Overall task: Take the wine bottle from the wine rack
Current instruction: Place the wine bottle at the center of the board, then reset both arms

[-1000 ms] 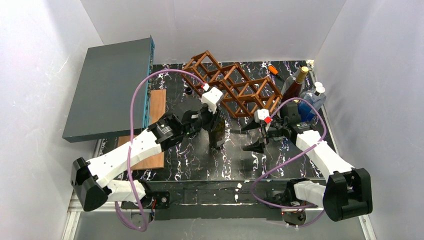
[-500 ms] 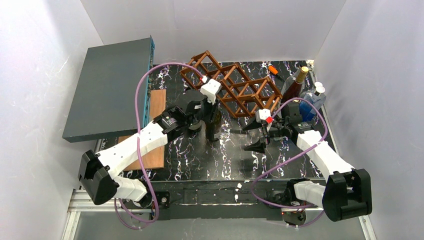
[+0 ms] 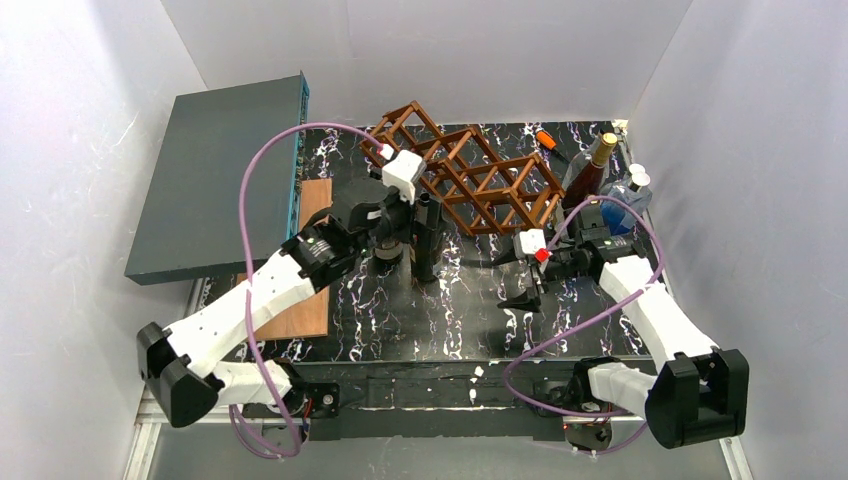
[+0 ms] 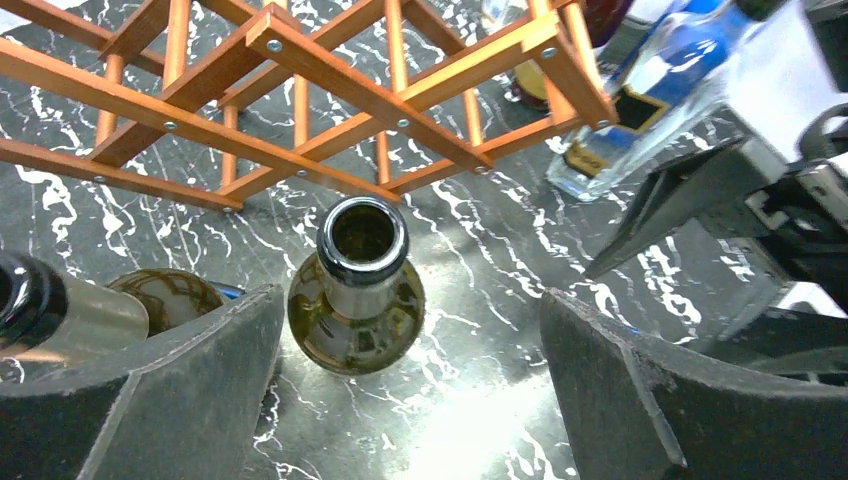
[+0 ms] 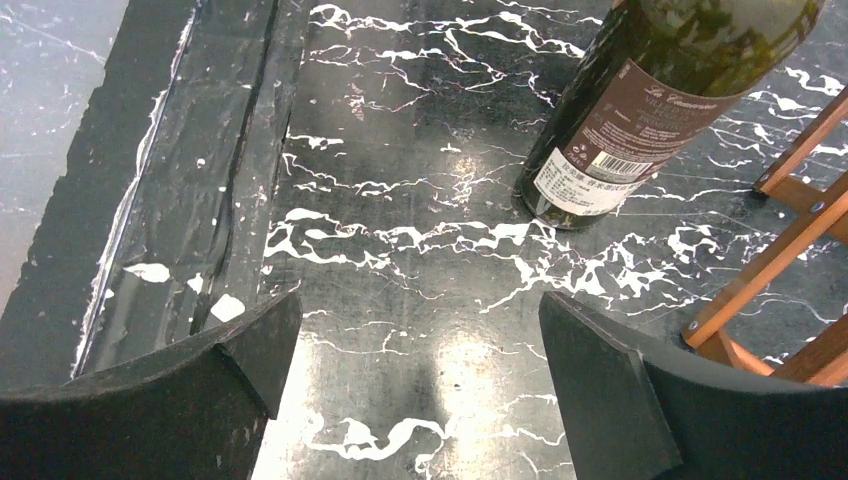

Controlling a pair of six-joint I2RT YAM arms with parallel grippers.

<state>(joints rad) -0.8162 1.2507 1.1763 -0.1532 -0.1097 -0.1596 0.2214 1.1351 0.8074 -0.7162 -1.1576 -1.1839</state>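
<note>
Left wrist view: left jaws standing wide either side of wine bottle [image 4: 355,290], no longer clamping it as a second ago. Bottle standing upright and free on table [image 4: 480,330], mid-table, just beside near side of wine rack [image 4: 340,72]. Right jaws hanging wide, empty. Task appearing done.

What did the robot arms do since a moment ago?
The left claw opened and let go of the dark green glass wine bottle, which now stands upright on the black marbled table in front of the brown wooden lattice wine rack. The rack stayed put; the right claw stayed open and empty.
</note>
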